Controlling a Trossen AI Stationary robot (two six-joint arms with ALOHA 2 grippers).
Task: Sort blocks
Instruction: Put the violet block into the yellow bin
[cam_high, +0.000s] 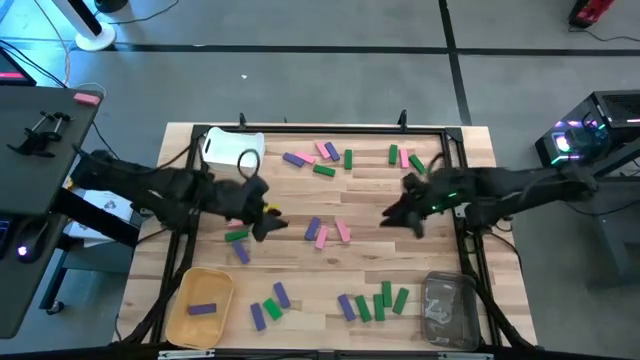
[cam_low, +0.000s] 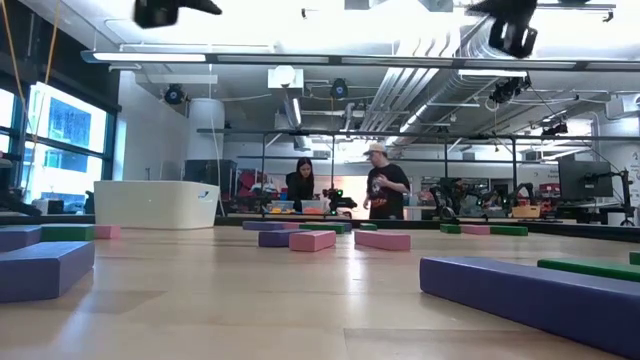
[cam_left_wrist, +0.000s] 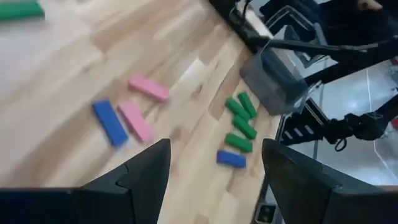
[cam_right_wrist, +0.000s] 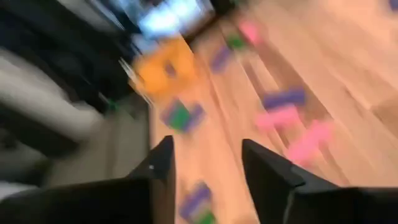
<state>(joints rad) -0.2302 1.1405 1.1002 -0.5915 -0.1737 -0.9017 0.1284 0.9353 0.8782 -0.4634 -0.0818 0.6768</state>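
Pink, green and purple blocks lie flat in loose groups on the wooden table (cam_high: 300, 200). One group is near the far edge (cam_high: 320, 158), one in the middle (cam_high: 322, 232), and others near the front (cam_high: 375, 303). A green block (cam_high: 236, 236) and a purple one (cam_high: 241, 252) lie beside my left gripper (cam_high: 270, 222). That gripper hovers left of centre, open and empty (cam_left_wrist: 214, 155). The middle pink and purple blocks (cam_left_wrist: 134, 118) lie ahead of it. My right gripper (cam_high: 395, 215) hovers right of centre, open and empty (cam_right_wrist: 205, 152).
A white bin (cam_high: 232, 150) stands at the far left corner. A yellow bin (cam_high: 200, 305) at the near left holds one purple block (cam_high: 202, 309). A clear bin (cam_high: 450, 308) sits at the near right. A purple block and two pink ones lie between the two grippers. People stand in the room behind (cam_low: 385, 190).
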